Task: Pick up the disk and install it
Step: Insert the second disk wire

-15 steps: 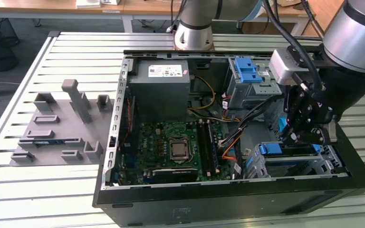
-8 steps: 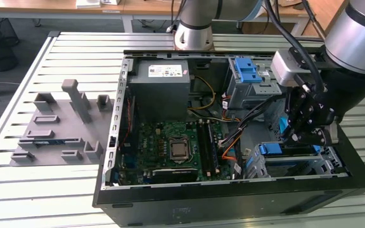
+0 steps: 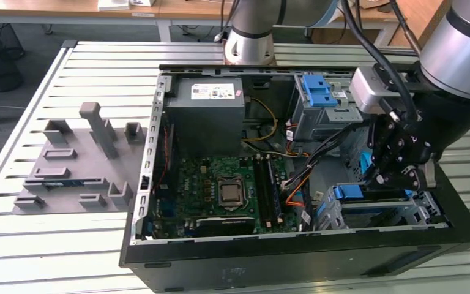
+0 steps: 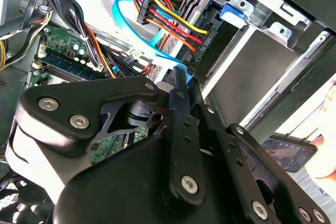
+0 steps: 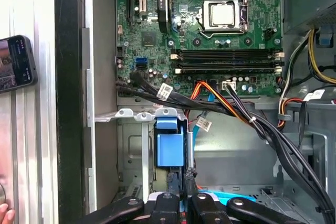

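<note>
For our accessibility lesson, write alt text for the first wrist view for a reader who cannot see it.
The gripper reaches into an open computer case at a blue latch on a metal drive bay. Beyond lie the green motherboard and bundled cables; a phone rests outside the case.

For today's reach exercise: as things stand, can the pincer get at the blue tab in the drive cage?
Probably yes. In the first wrist view the pincer sits right beside the blue tab; the cables pass beyond it, not between.
</note>
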Robot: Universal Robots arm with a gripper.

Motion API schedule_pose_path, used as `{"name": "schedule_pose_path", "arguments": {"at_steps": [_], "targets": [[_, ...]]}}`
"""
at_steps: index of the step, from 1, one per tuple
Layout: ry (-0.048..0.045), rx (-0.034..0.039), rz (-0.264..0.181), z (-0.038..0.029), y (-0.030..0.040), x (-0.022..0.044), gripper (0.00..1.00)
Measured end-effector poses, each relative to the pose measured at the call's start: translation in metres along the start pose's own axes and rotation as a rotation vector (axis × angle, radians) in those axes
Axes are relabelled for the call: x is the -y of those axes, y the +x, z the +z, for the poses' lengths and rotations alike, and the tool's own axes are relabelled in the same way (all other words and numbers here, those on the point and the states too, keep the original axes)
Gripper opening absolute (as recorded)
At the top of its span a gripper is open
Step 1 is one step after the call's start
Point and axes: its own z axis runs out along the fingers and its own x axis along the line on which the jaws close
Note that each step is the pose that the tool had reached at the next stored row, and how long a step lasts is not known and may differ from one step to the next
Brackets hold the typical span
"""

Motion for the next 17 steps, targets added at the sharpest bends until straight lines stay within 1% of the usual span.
{"name": "schedule_pose_path", "arguments": {"at_steps": [5, 11, 17], "targets": [[-0.0017, 0.0004, 0.000, 0.0017, 0.0000, 0.0003, 0.16], [-0.0043, 0.0045, 0.000, 0.0028, -0.0001, 0.0014, 0.16], [-0.0069, 0.0070, 0.000, 0.0030, -0.0002, 0.0030, 0.16]]}}
